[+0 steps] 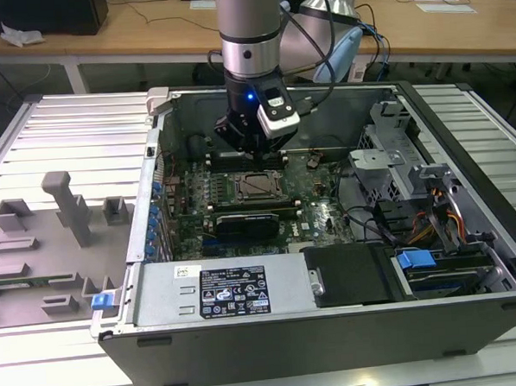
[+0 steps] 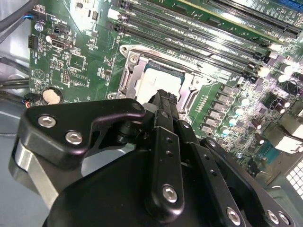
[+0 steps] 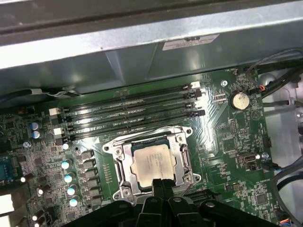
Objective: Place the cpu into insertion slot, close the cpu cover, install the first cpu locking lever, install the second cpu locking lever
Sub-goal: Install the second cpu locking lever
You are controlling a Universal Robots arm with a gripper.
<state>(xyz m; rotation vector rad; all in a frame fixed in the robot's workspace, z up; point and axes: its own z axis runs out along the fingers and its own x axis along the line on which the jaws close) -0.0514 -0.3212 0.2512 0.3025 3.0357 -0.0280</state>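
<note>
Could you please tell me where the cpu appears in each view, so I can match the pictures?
Exterior view: cpu mid-motherboard, just below the gripper.
First wrist view: cpu inside the cpu cover.
Second wrist view: cpu partly behind the gripper.
Shared landmark: the long black memory slots alongside.

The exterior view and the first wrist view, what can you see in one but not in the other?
Exterior view alone: the whole open computer case, the grey robot arm above it, the black graphics card, the grey tray of fixtures at the exterior view's left, and wooden desks behind.

First wrist view alone: the round coin battery and fine detail of the memory slots.

Both: the green motherboard, the cpu seated in the insertion slot, the cpu cover framing it, and the gripper just above.
</note>
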